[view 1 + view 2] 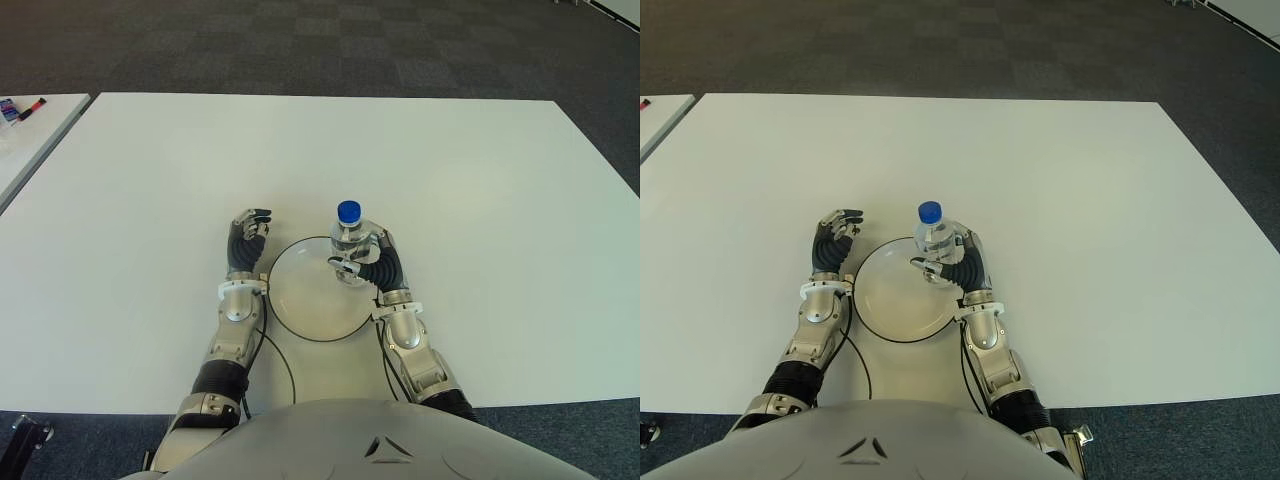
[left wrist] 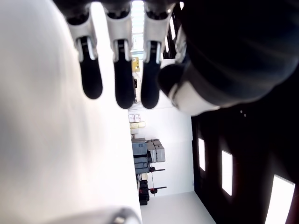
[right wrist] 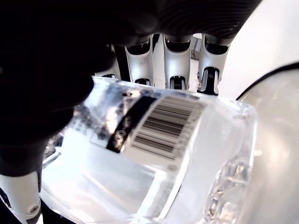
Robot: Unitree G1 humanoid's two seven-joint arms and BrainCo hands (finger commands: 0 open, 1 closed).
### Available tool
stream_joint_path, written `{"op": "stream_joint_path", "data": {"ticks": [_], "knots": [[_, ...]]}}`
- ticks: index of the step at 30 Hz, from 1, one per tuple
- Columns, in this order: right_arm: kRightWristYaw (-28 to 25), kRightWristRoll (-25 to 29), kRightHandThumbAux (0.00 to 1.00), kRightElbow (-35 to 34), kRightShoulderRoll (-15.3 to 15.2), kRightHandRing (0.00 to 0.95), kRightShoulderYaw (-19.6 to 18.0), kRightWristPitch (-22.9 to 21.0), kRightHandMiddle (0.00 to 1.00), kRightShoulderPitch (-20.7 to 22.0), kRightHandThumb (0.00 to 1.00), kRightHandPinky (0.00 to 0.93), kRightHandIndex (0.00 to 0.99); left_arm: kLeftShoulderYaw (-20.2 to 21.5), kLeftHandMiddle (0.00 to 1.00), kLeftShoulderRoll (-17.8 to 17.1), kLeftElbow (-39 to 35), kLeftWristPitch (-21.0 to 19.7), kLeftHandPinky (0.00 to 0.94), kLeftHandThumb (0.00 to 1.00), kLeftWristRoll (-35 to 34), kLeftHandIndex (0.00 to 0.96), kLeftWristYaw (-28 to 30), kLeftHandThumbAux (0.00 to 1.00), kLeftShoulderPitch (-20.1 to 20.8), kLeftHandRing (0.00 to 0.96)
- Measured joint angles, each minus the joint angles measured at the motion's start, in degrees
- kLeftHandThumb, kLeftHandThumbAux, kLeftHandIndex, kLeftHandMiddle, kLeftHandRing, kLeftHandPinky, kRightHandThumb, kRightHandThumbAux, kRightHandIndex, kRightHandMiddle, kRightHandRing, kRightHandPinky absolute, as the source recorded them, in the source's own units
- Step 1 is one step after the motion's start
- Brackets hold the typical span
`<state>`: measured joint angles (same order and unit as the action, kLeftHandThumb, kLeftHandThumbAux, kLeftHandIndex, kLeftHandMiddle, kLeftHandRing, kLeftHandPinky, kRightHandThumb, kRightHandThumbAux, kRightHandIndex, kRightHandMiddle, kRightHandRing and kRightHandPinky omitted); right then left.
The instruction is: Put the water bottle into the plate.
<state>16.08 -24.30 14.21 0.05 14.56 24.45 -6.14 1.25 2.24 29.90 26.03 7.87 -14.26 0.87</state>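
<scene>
Bottle (image 1: 350,236) stands upright at the far right edge of the plate (image 1: 300,300), held in the right hand (image 1: 365,262); whether its base sits on the plate, on the table or just above them I cannot tell.

Largest first: the table (image 1: 450,180) is a broad white top that fills most of both eye views, with dark carpet (image 1: 300,40) beyond its far edge. At the far left a second white surface (image 1: 30,140) shows, with a few small objects on it too small to make out.

The plate is round, white with a thin dark rim, and lies on the table close in front of the robot, between its two forearms.

The right hand shows at the plate's right side, its fingers (image 3: 178,70) wrapped around the clear body of the bottle, thumb on the near side. The wrist view shows the label with a barcode (image 3: 161,126) facing the camera.

The left hand (image 1: 246,240) shows just left of the plate, apart from its rim, fingers (image 2: 117,74) loosely curled and holding nothing.

The bottle's cap (image 1: 348,211) is blue.
</scene>
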Motion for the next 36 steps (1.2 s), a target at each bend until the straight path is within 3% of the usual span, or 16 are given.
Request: {"op": "stream_joint_path", "data": {"ticks": [26,36], "knots": [[1.2,-0.2,0.679,0.1,-0.5,0.565,0.0,0.9,0.489,-0.1,0.842,0.573,0.411,0.0,0.340,0.0,0.5,0.0,0.365,0.716,0.0,0.411,0.0,0.711,0.3,0.345],[-1.6,1.7,0.680,-4.6,-1.6,0.572,-0.1,0.9,0.490,-2.3,0.841,0.585,0.411,0.0,0.340,-0.1,0.7,0.0,0.368,0.716,0.0,0.411,0.0,0.711,0.3,0.347]]}}
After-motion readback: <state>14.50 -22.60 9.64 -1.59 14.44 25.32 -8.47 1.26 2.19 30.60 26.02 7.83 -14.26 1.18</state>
